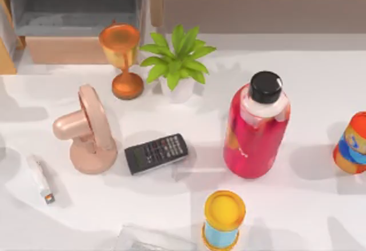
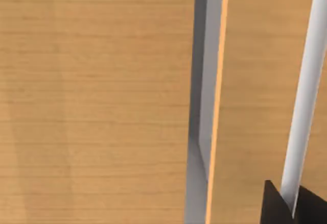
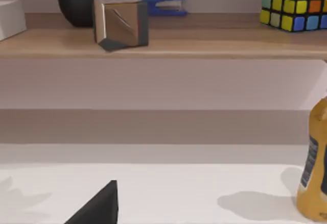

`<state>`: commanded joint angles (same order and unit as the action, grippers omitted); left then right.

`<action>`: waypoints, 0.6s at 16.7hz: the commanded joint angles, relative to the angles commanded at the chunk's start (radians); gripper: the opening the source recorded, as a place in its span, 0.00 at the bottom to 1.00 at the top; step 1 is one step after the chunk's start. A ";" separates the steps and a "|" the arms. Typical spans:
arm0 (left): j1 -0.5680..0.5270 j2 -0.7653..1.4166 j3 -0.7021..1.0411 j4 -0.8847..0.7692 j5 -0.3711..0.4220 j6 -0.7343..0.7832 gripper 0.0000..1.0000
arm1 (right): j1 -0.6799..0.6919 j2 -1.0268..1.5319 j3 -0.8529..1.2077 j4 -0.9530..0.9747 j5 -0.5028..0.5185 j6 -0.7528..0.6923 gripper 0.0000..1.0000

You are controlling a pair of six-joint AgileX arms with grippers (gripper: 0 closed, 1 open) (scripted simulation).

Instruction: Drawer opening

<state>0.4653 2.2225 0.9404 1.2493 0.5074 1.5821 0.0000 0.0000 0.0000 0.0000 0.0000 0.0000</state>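
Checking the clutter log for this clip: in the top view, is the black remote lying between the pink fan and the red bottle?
Yes. The remote lies flat on the white table, with the pink fan at its left and the red bottle at its right.

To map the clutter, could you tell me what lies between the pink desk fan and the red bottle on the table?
In the top view, a black remote control lies between the pink fan and the red bottle.

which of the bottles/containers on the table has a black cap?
The tall pink-red bottle right of centre. The short container near the front edge has a yellow lid; the one at the right edge is orange and blue.
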 joint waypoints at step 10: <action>0.094 -0.106 -0.244 0.134 0.092 0.005 0.00 | 0.000 0.000 0.000 0.000 0.000 0.000 1.00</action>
<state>0.5590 2.1168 0.6966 1.3837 0.5996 1.5870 0.0000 0.0000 0.0000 0.0000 0.0000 0.0000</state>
